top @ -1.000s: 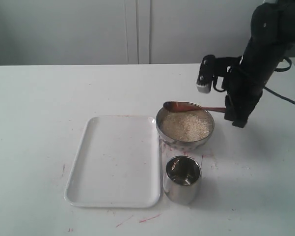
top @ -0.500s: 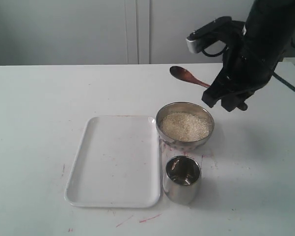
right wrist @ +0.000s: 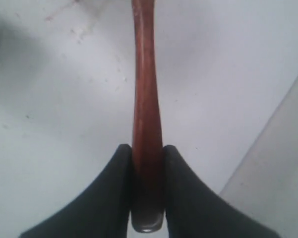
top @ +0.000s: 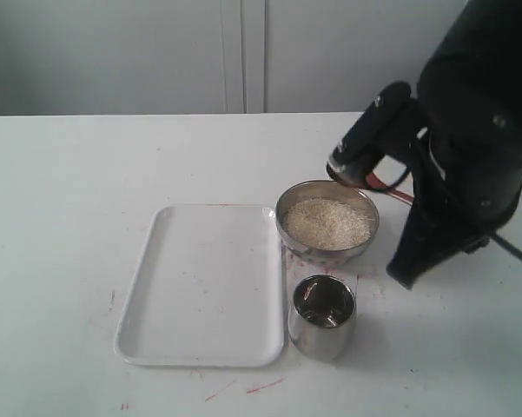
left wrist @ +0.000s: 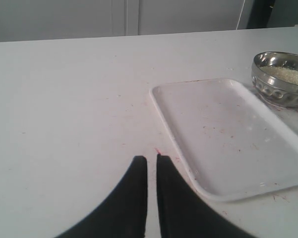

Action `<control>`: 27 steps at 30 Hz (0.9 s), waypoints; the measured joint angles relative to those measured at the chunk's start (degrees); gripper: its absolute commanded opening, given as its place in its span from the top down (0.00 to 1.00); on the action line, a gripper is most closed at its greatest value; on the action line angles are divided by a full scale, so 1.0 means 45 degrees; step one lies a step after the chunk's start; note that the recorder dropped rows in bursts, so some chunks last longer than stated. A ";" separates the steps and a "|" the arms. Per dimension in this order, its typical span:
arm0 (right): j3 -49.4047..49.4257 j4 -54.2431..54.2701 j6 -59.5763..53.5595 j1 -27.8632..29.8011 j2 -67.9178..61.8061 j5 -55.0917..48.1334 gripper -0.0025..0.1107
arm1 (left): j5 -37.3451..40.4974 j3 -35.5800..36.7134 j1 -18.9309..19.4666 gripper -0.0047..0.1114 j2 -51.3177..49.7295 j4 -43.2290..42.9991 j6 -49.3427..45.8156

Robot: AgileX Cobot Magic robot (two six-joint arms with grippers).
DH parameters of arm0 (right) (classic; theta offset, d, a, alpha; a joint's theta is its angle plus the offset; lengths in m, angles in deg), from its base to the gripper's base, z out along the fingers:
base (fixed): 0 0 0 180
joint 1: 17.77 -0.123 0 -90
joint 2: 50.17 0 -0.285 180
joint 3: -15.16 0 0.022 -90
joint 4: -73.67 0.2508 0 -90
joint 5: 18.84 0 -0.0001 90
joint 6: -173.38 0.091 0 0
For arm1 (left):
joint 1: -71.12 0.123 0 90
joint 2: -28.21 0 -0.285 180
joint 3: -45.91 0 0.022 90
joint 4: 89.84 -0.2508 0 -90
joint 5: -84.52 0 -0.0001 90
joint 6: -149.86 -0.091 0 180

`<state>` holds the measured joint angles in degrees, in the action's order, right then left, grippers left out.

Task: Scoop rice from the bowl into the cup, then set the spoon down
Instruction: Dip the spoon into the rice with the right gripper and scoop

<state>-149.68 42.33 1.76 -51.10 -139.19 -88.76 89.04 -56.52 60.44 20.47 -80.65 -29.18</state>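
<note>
The steel bowl point(top: 327, 219) holds a heap of off-white rice point(top: 327, 223) and stands right of the tray. The steel cup point(top: 321, 318) stands just in front of it. My right gripper point(right wrist: 148, 154) is shut on the end of the reddish-brown wooden spoon point(right wrist: 146, 94). The spoon's head lies outside that view. In the exterior view only part of the spoon's head and a short piece of the handle point(top: 393, 190) show, behind the bowl's right rim; the big black right arm point(top: 473, 139) hides the rest. My left gripper point(left wrist: 151, 161) hovers low over the table near the tray's corner, slightly open with nothing in it.
A white rectangular tray point(top: 204, 282) lies left of bowl and cup. The tray point(left wrist: 228, 144) and the bowl point(left wrist: 280, 79) with rice also show in the left wrist view. The right arm looms over the table's right side. Red marks speckle the tabletop.
The spoon rose from the bowl's back rim, then the right arm swung forward and turned. The spoon's head now shows only in part. Bowl, cup and tray have not moved.
</note>
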 measured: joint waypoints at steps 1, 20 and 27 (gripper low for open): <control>0.0298 -0.0401 0.0021 -0.0195 0.0000 0.0000 0.98 | 0.0000 0.0000 0.0000 0.84 0.0000 0.0000 0.0000; 0.1271 -0.8304 -0.0099 -0.1074 -0.3044 0.0120 0.98 | 0.0000 0.0000 0.0000 0.84 0.0000 0.0000 0.0000; 0.1310 -0.9910 -0.0127 -0.1074 -0.4220 0.0874 0.98 | 0.0000 0.0000 0.0000 0.84 0.0000 0.0000 0.0000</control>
<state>-143.79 -2.26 1.19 -55.94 -158.18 -84.83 89.04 -56.52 60.44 20.47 -80.65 -29.18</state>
